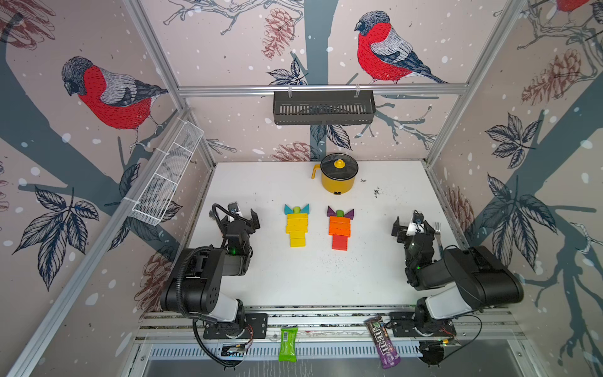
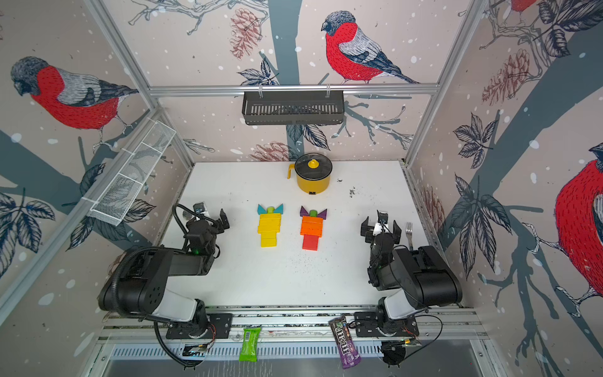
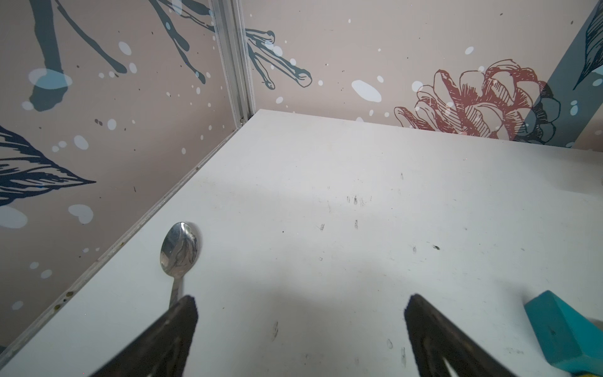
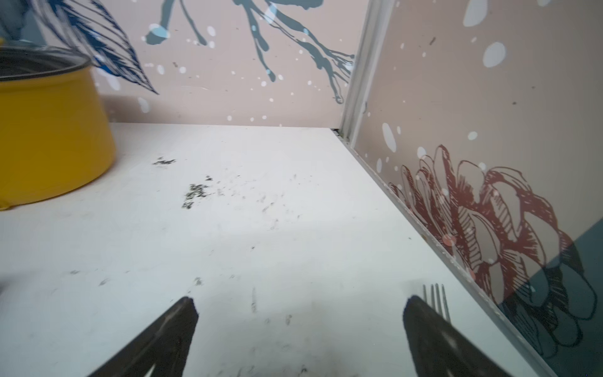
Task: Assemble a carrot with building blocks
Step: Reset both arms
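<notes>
Your white bench shows in both top views, w/ dark specks near its rear right corner. A black slotted basket hangs on the rear wall. A white wire basket hangs on the left wall.

Tools:
- The left gripper sits by the left edge, approx. mid-depth. Jaws wide, holding nothing, bare bench under them.
- The right gripper sits by the right edge, same depth. Jaws wide, holding nothing.

The yellow pot, dark lid on, stands at the rear edge, right of centre.

Task items lie flat at bench centre as two figures, side by side but apart. Both are between the grippers and well apart from each.
- Left figure: yellow blocks in a touching row, narrowing toward the front edge. Teal triangles sit at the rear end w/ a green piece between them.
- Right figure: orange blocks w/ a red block at the front end. Purple triangles and a second green piece sit at the rear end.

Misc.:
- A purple M&M's pack and a green wrapper lie across the front rail, off the bench.
- A fork lies along the right edge, just beside the right gripper, tines rearward.
- A spoon lies near the left edge, just beside the left gripper, bowl rearward.
</notes>
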You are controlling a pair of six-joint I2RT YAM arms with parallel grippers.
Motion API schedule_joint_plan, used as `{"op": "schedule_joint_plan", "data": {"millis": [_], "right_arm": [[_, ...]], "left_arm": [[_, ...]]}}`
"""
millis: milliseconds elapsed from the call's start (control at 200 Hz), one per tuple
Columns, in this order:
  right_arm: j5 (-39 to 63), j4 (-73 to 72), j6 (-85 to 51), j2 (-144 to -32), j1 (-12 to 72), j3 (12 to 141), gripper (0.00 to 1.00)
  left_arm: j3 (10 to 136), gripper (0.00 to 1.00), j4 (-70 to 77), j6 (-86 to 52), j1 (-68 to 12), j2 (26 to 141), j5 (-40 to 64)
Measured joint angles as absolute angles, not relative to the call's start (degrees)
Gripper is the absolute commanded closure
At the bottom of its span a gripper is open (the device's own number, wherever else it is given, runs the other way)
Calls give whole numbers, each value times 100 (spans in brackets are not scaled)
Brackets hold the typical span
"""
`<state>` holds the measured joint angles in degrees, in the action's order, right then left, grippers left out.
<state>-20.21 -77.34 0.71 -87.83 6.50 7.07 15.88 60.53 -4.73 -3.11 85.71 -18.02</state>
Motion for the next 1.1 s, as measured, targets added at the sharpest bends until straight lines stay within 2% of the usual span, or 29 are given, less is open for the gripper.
{"op": "schedule_joint_plan", "data": {"millis": [110, 235, 1101], "right_arm": [[-1505, -7415, -187, -8663, 174, 1280, 0], [-1223, -7159, -301, -8700, 148, 1247, 0], [-1118, -6792, -434, -8621, 145, 1323, 0]], "left_arm": [[1588, 1, 6055, -473, -311, 8569, -1802], [1588, 1, 6055, -473, -311, 8567, -1802], [1588, 1, 6055, -473, -311, 8562, -1802]]}}
